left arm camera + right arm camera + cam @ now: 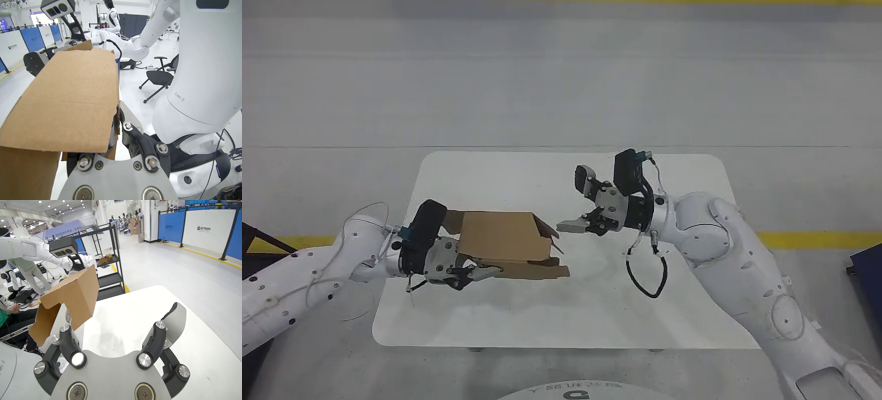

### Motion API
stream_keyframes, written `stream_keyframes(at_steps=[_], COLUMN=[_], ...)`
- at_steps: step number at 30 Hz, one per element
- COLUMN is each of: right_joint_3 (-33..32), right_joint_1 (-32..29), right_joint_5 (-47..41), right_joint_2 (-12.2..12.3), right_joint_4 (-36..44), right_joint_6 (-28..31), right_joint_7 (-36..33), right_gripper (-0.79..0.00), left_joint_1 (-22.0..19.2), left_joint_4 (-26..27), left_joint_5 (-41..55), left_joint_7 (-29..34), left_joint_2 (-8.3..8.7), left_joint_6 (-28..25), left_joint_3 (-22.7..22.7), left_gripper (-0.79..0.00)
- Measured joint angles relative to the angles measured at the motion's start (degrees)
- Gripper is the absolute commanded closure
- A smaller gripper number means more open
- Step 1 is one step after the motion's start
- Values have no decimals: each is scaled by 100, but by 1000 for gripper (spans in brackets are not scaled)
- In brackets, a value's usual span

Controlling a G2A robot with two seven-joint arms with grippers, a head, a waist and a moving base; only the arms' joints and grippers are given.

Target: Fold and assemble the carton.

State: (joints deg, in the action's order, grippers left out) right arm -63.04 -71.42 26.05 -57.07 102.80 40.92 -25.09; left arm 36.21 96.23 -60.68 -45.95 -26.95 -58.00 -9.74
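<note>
The left pincer [118, 121] is clamped on the carton [71, 98], its jaws pinching one cardboard wall at the carton's near edge, where the corrugated rim is a little torn. The right pincer [121, 317] stands just beside the carton's opposite end, jaws spread wide with nothing between them; one of its fingers sits close by the carton's hanging flap [45, 321], though I cannot tell whether they touch.

The carton [504, 238] itself is brown corrugated board, half raised into a box shape and tilted. It appears to be held up rather than resting, with the white counter [662, 300] beneath it and stretching away past the right pincer [580, 202].

My judgement is that it is light and fairly stiff across each panel but weak along the scored creases, so it will hinge and skew easily when pushed. Thin walls crush or tear under a hard pinch, as the frayed rim suggests. The surface looks dry and matte, unlikely to slip. The best holds are probably flat panels close to a crease, or a flap's free edge for folding, while the left pincer [467, 272] steadies the body.

As a container, the carton is unclosed, and no contents are visible; most of its interior is hidden.
</note>
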Motion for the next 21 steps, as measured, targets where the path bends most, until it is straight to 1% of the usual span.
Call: stream_keyframes(at_steps=[8,15,21], right_joint_3=[408,844,991], right_joint_1=[212,524,671], right_joint_5=[117,176,275], right_joint_2=[-90,-201,-267], right_joint_4=[4,-136,-228], right_joint_6=[16,-153,-344], right_joint_7=[-92,-308,-281], right_gripper=[-785,-785,-785], left_joint_1=[49,70,94], left_joint_4=[32,83,103], left_joint_5=[42,110,105], left_joint_7=[199,249,249], left_joint_2=[-47,-80,-98], left_joint_6=[0,0,0], left_joint_3=[-1,-1,0], left_gripper=[0,0,0])
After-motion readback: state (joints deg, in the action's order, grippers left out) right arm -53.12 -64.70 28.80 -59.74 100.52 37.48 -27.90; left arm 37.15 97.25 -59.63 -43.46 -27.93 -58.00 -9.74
